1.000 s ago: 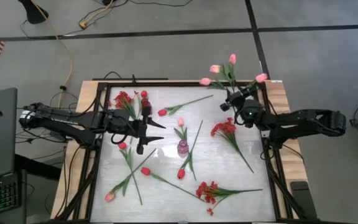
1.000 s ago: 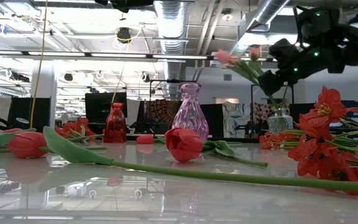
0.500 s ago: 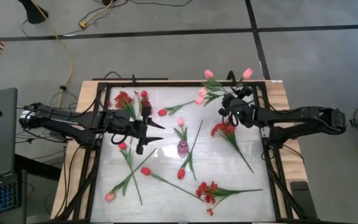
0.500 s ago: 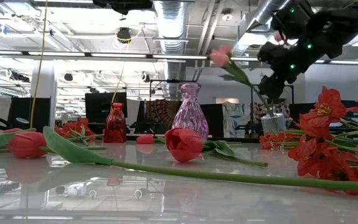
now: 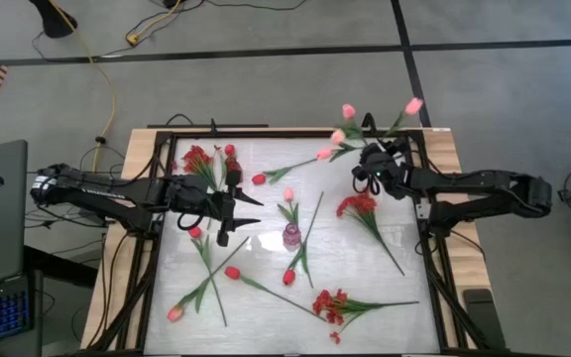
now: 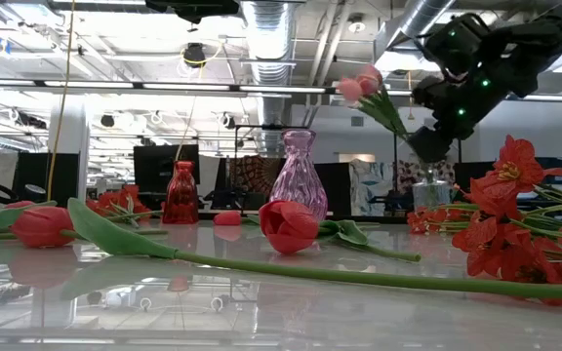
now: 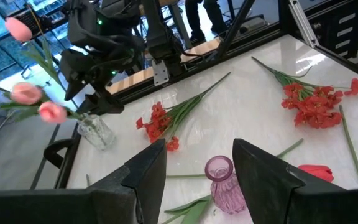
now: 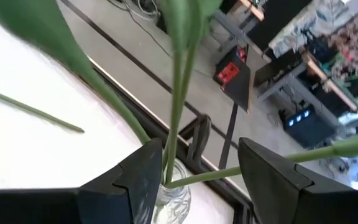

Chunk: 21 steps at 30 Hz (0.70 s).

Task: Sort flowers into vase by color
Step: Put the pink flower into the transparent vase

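Observation:
My right gripper (image 5: 368,167) hangs open over the clear glass vase (image 6: 435,190) at the table's far right corner. The vase holds several pink tulips (image 5: 348,111), whose green stems (image 8: 178,118) pass up between my fingers; from above, the gripper hides the vase. My left gripper (image 5: 249,218) waits open at the table's left, facing the pink vase (image 7: 219,186). On the table lie red tulips (image 5: 232,272), a pink tulip (image 5: 287,195) and red blossom bunches (image 5: 357,205). The red vase (image 6: 181,193) stands far left beside another red bunch (image 5: 198,159). My right gripper points only a little down over the mouth of the clear vase (image 8: 173,196), one finger on each side of the tulip stems. One stem (image 8: 168,163) runs close along the inner side of one finger (image 8: 143,174). Whether they touch, I cannot tell.
The pink vase (image 5: 291,236) stands mid-table between the arms. Long stems (image 5: 310,233) cross the middle and near part of the tabletop, and a red bunch (image 5: 330,302) lies near the front edge. A black frame (image 5: 426,213) rims the table. People's legs (image 7: 197,18) show beyond the right side.
My right gripper has shifted a little toward the table's left and turned above the clear vase. The pink tulips have swung about in the vase: their blossoms fanned first toward the left, then one swung out to the far right. The left arm has kept still.

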Available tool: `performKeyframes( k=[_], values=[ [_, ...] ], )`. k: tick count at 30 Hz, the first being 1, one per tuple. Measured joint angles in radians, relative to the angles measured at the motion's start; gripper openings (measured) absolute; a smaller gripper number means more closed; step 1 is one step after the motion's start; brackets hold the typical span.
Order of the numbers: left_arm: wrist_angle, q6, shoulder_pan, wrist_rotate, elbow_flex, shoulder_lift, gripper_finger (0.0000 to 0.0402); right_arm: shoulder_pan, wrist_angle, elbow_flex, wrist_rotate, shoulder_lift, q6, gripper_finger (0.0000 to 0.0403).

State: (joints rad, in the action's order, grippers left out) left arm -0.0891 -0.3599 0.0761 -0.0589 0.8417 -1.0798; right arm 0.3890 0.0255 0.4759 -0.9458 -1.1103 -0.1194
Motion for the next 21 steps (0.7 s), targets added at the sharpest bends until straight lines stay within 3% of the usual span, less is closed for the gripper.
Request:
performKeyframes(
  k=[15, 21],
  values=[
    [-0.007, -0.001, 0.000, 0.000, 0.000, 0.000, 0.0174, 0.028, -0.097, 0.001, 0.099, 0.001, 0.200, 0.0240],
    [-0.011, 0.000, 0.000, 0.000, 0.000, 0.000, 0.0174, 0.057, -0.198, -0.001, 0.165, 0.000, 0.390, 0.0240]
  ],
)
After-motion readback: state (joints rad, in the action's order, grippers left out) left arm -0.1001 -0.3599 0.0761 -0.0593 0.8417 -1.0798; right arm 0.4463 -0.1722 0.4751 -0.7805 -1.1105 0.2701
